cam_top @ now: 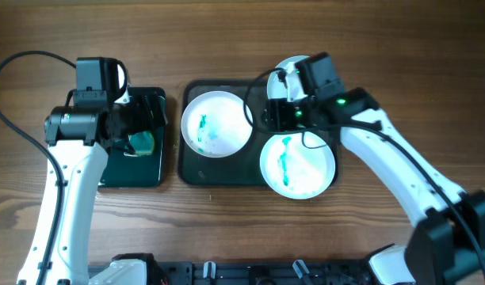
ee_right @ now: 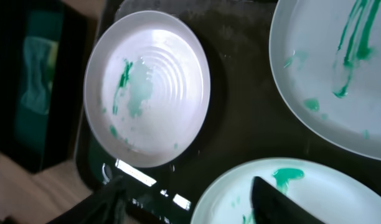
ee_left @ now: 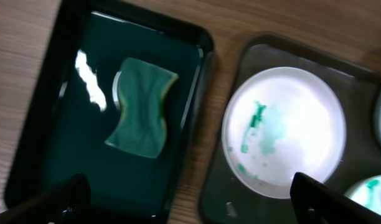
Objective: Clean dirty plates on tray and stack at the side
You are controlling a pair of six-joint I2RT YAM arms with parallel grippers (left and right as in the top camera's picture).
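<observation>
Under left gripper [ee_left: 189, 202]: sponge [ee_left: 141, 106] lay in black tray [ee_left: 72, 165]; jaws spread wide, probably for pickup.
Under right gripper [ee_right: 192, 200]: three streaked plates [ee_right: 147, 87] sat on grey tray [ee_right: 246, 124]; jaws apart, empty.

Sponge [cam_top: 139, 142] in the small tray [cam_top: 131, 172], left; beside it to the right, the large tray [cam_top: 219, 172] carrying three plates [cam_top: 216, 124], the front-right plate [cam_top: 298, 166] overhanging its rim.

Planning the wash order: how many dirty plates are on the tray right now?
3. The left plate sits on the tray's left half; the front-right plate overhangs its front rim; the back-right plate is mostly hidden under the right arm.
</observation>
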